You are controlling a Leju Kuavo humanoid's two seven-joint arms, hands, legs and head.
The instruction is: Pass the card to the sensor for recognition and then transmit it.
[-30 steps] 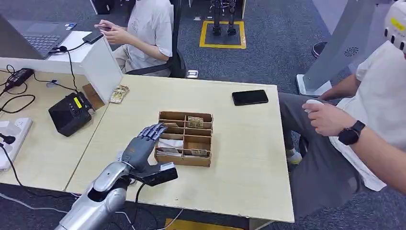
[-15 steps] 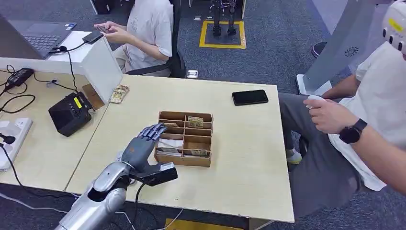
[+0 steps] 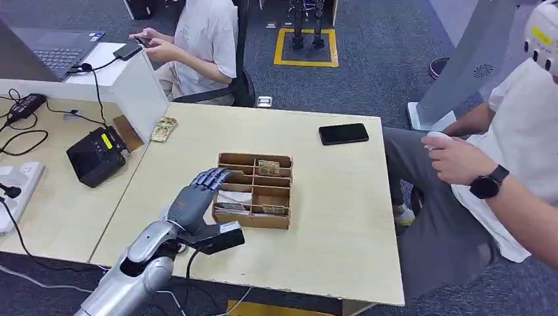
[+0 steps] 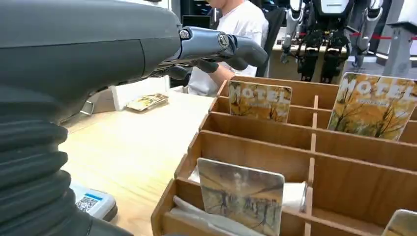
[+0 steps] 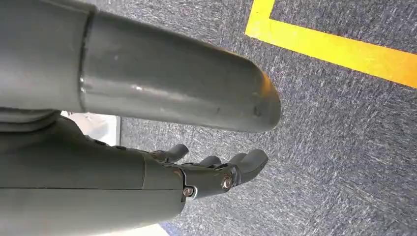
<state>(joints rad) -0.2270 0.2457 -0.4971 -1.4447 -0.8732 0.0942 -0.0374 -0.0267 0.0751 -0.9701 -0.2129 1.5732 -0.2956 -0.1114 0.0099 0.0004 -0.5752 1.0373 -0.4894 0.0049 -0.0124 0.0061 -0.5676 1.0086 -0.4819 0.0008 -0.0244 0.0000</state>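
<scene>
L hand (image 3: 192,203) hovering above worktop (image 3: 342,217) nr front-left part, just beside left wall of wooden organiser (image 3: 255,189); fingers (image 3: 212,178) stretched fwd, apart, holding nothing. R hand (image 5: 206,172) hanging over grey carpet w/ yellow line, fingers loosely spread, empty.

Largest to smallest: seated person (image 3: 507,178) at right edge w/ watch, hand raised. Second person (image 3: 201,46) beyond far-left corner. Organiser mid-worktop, divided into slots. Black sensor box (image 3: 95,157) on neighbouring desk off left edge. Black phone (image 3: 343,133) nr far-right corner. Card stack (image 3: 164,128) at far-left corner. Cards standing in organiser: "MOTEL" card (image 4: 259,101) in far slot, another (image 4: 373,105) beside it, nearer card (image 4: 240,194) upright in front-left slot, close to L hand.
</scene>
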